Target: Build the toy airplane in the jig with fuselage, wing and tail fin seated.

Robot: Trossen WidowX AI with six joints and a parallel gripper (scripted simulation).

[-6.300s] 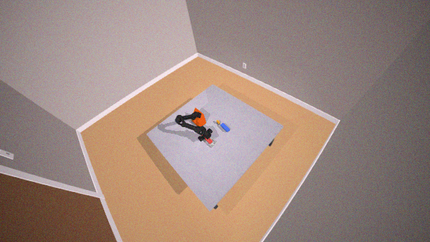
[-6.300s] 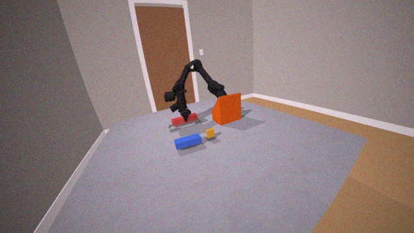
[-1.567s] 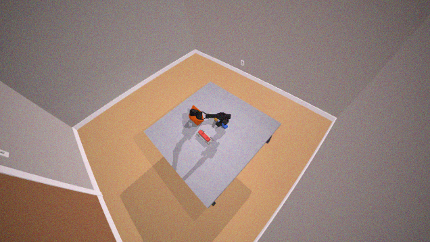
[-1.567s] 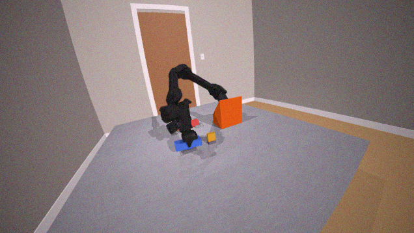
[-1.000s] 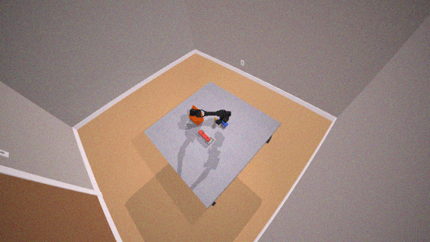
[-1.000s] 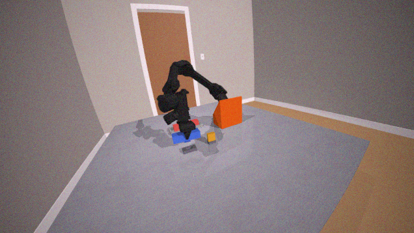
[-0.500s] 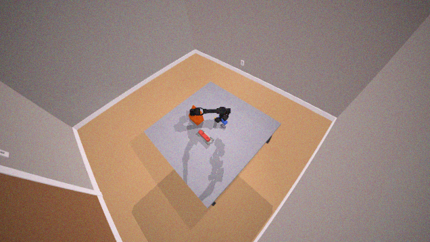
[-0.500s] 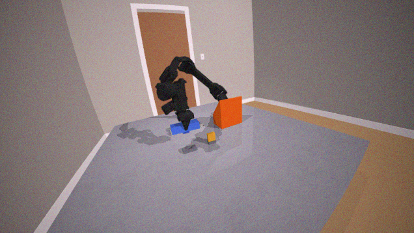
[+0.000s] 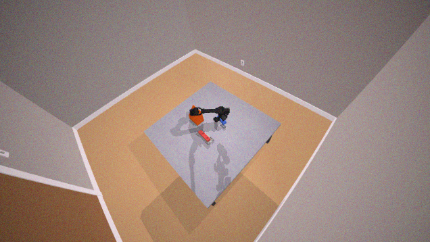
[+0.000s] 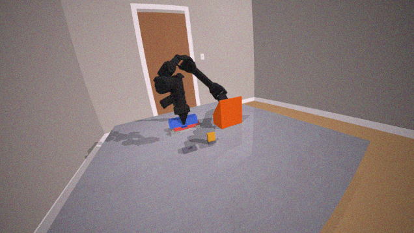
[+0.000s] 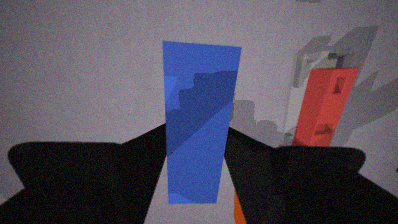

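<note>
My gripper (image 10: 183, 122) (image 11: 195, 127) is shut on the blue wing (image 9: 223, 122) (image 10: 174, 123) (image 11: 200, 105) and holds it above the table. The red fuselage (image 9: 204, 135) (image 10: 178, 129) (image 11: 320, 107) lies in the pale grey cradle (image 11: 293, 107). Two dark sockets show on its top in the wrist view, where it lies to the right of the wing. The wing overlaps it in the exterior view. The wing's tab is hidden. The yellow tail fin (image 10: 211, 137) stands upright on a small dark base; the arm seems to hide it in the top view.
An orange block (image 9: 197, 119) (image 10: 232, 112) (image 11: 240, 210) stands by the arm's base. A small dark grey holder (image 9: 223, 126) (image 10: 189, 149) lies on the table (image 9: 243, 118) (image 10: 260, 182), near the tail fin in the exterior view.
</note>
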